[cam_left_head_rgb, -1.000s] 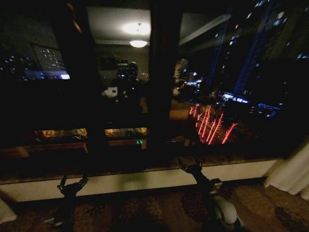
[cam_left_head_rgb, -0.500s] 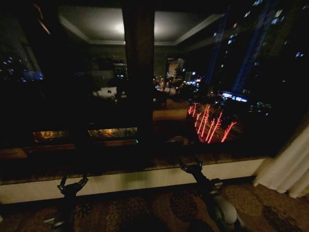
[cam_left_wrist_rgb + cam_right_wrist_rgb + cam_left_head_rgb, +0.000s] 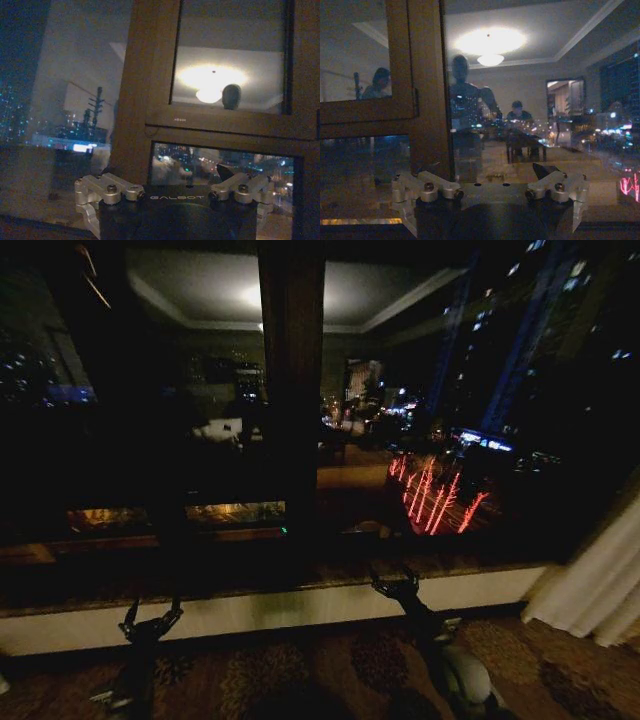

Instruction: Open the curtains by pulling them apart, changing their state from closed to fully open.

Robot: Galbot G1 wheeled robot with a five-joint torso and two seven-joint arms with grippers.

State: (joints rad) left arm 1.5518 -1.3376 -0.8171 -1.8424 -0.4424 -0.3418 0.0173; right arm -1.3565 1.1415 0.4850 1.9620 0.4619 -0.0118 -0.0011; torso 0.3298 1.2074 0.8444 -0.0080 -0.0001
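We face a dark window (image 3: 440,440) at night, its glass bare across nearly the whole head view, and the only part of the curtains (image 3: 598,585) we can see is a pale pleated bunch gathered at the far right edge, reaching down toward the patterned carpet (image 3: 330,670). From this we judge the pulling apart is largely done, at least on our right side; the left panel lies beyond what we can see, so we cannot vouch for it. Our left gripper (image 3: 150,618) hangs low in front of the white sill (image 3: 280,612), fingers spread and holding nothing, and its own wrist camera confirms both metal fingers (image 3: 102,189) splayed wide with just the window frame (image 3: 150,100) beyond them. Our right gripper (image 3: 396,584) sits a little higher, near the sill's top edge, likewise released and empty, well apart from the gathered fabric. To finish well, we judge that we should check whether either panel still covers any glass at the sides, and if so, carry the nearer gripper to the fabric's leading edge, pinch a full pleat rather than a single sheer layer, and draw it sideways along the rail line instead of downward, since thin cloth slips and a downward tug may strain the hooks. Keeping both arms clear of the wooden mullion (image 3: 290,400) while we turn seems wise.
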